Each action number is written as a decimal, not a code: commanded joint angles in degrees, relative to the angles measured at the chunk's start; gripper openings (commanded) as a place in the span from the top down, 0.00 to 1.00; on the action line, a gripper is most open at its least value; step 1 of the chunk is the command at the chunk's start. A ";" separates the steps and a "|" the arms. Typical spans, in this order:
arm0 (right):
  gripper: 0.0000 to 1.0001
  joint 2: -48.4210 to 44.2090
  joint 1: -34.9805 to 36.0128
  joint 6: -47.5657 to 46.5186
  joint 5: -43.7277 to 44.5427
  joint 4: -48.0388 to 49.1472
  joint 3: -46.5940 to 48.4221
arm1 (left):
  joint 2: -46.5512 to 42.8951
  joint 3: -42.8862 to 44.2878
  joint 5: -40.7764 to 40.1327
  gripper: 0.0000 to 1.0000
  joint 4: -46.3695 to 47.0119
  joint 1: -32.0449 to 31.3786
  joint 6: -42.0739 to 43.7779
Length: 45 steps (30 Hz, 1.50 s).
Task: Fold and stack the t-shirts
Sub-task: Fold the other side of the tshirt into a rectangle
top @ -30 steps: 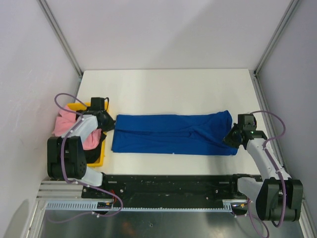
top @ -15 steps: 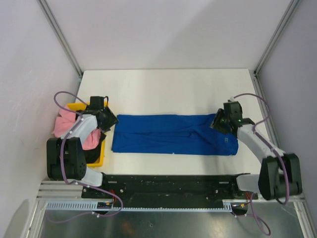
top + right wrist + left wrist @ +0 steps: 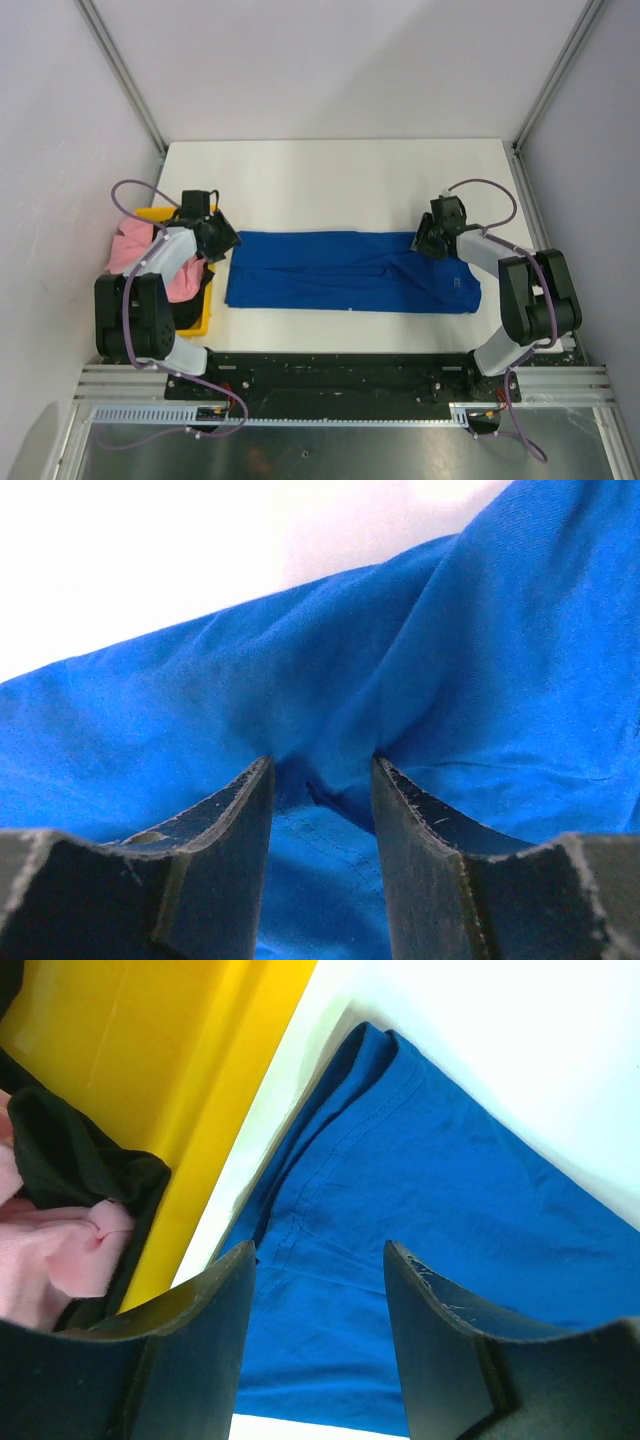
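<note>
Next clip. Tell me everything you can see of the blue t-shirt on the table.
The blue t-shirt is soft royal-blue cloth, folded into a long band lying flat across the white table. It is creased toward its right end, where a small white mark shows. Stitched hems show at its left end, close beside the yellow bin. The left gripper is open over that end. The right gripper, jaws apart, is down on the far half, well in from the right end, with cloth rising between its fingers.
</note>
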 commanded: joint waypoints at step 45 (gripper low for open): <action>0.65 -5.71 6.79 3.99 3.13 -12.47 2.20 | 0.06 0.63 1.43 0.43 1.96 -0.23 1.40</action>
